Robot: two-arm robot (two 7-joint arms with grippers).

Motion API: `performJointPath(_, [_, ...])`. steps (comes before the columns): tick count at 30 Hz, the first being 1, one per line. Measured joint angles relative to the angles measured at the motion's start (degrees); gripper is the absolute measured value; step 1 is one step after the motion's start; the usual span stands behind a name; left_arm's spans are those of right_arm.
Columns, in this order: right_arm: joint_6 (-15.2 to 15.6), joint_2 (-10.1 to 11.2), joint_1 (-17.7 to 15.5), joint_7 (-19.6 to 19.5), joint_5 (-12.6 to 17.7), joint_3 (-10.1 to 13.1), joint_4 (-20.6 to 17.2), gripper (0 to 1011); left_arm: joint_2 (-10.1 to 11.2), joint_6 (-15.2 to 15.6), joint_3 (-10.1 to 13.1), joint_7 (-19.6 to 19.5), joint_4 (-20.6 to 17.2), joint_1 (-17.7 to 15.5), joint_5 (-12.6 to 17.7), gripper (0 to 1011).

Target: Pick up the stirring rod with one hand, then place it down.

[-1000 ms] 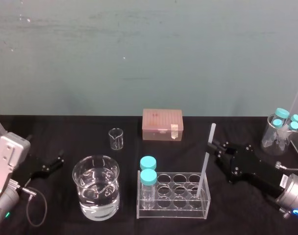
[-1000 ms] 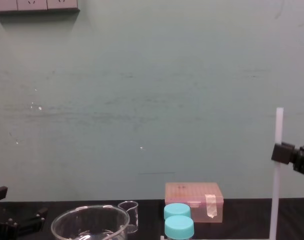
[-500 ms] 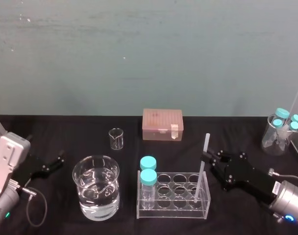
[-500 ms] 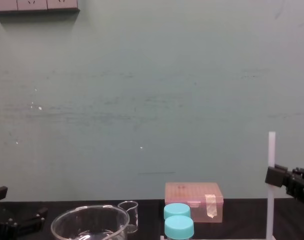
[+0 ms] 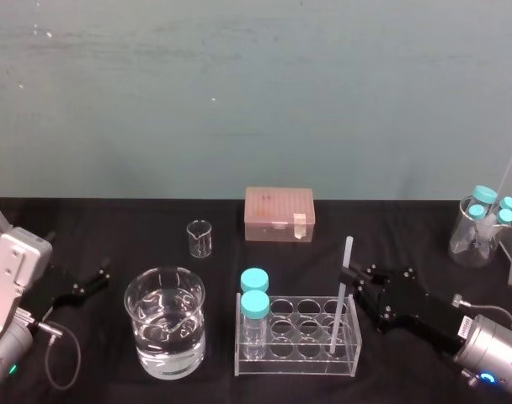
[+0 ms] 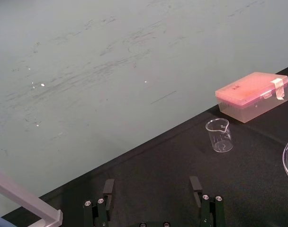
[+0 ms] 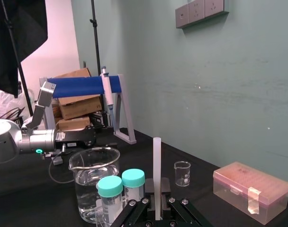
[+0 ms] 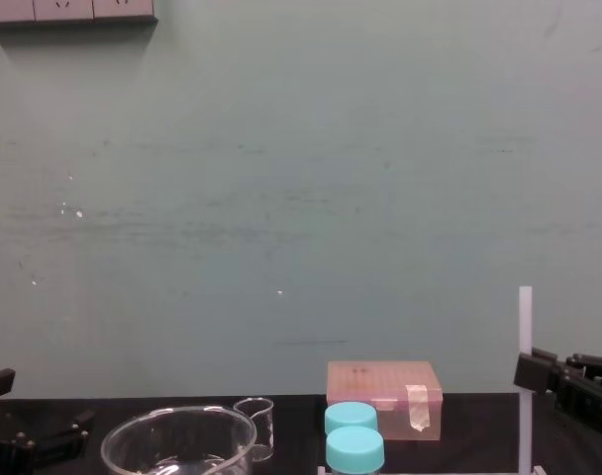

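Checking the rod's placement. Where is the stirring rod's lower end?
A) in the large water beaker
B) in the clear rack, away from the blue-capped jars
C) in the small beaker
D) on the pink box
B: held by the right gripper, the stirring rod stands with its lower end in the clear rack, at the end opposite the blue-capped jars.

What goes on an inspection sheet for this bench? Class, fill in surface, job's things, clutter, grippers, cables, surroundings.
Surface: black table, no spills seen.
Job's things: stirring rod upright, lower end in the clear rack.
Clutter: water beaker, small beaker, pink box, two blue-capped jars in the rack.
Grippers: right gripper shut on the rod; left gripper open, parked at left.
Cables: grey loop beside the left arm.
Surroundings: teal wall, wall sockets.
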Motion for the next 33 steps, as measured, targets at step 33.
performJointPath(33, [0.25,-0.02,0.13,-0.26,-1.27,-0.51,0.63,263,0.0,0.0,0.0,0.0,0.0,0.0,0.0,1005])
